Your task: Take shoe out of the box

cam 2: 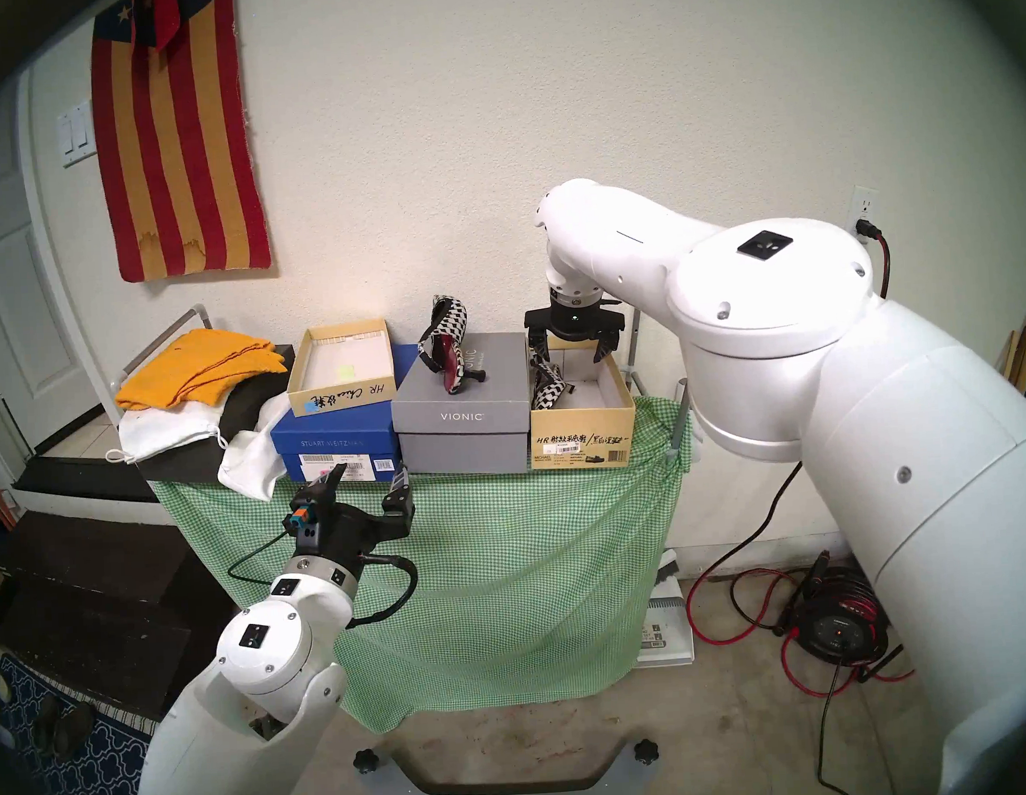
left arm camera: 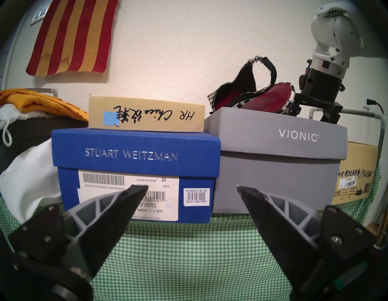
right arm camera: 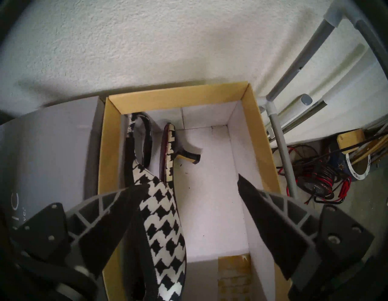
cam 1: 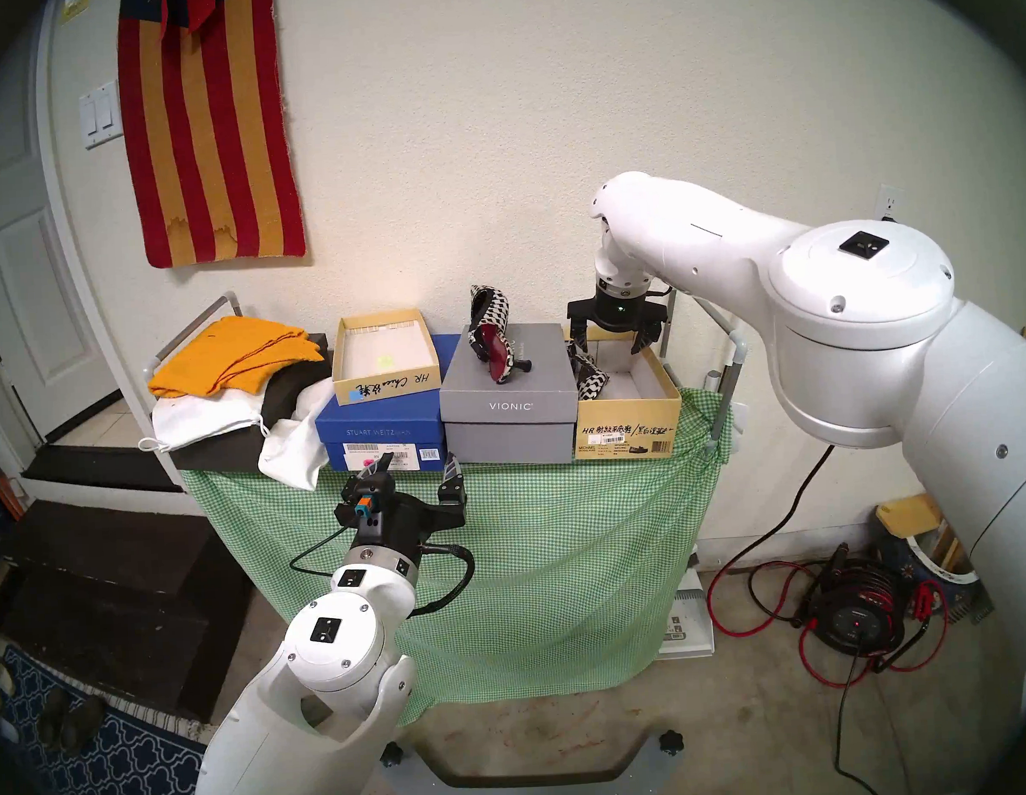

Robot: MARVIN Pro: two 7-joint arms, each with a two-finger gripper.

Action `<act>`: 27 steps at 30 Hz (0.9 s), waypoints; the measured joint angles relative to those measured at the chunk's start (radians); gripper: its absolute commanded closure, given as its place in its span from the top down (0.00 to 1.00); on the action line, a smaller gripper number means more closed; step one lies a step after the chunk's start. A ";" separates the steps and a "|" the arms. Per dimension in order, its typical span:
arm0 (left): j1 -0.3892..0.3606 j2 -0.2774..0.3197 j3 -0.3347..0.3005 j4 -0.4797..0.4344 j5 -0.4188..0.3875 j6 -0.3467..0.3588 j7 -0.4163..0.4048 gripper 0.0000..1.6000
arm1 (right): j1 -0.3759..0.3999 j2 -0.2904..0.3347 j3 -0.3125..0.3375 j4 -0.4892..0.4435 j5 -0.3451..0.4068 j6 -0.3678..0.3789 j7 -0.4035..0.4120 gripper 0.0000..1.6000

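Note:
The tan lidless box [cam 1: 627, 423] with "HR" writing stands at the table's right end; it also shows in the other head view [cam 2: 581, 441], the left wrist view [left arm camera: 357, 164] and the right wrist view [right arm camera: 260, 134]. A black-and-white houndstooth heeled shoe [cam 1: 590, 378] [right arm camera: 165, 220] lies on its side inside, against the box's left wall. My right gripper [cam 1: 610, 347] [cam 2: 571, 355] [right arm camera: 192, 182] is open, pointing down just above the box, with the shoe between its fingers, close to the left one. My left gripper [cam 1: 419, 461] [cam 2: 372, 471] [left arm camera: 191, 187] is open and empty in front of the table.
A matching shoe [cam 1: 493, 341] lies on the grey VIONIC box [cam 1: 508, 412], right beside the tan box. A blue box [cam 1: 379, 433] carries a smaller tan box [cam 1: 384, 359]. Yellow cloth [cam 1: 235, 355] lies far left. A grey pipe frame [cam 1: 734, 370] and the wall hem in the box.

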 measured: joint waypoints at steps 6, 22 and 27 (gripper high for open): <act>0.000 0.000 0.000 0.000 0.000 0.000 0.000 1.00 | 0.023 0.009 0.037 -0.028 0.059 0.000 -0.056 1.00; 0.000 0.000 0.000 0.000 0.000 0.000 0.000 1.00 | 0.040 0.098 0.114 -0.128 0.239 0.000 -0.131 1.00; 0.000 0.000 0.000 0.000 0.000 0.000 0.000 1.00 | 0.031 0.126 0.121 -0.160 0.250 0.000 -0.132 1.00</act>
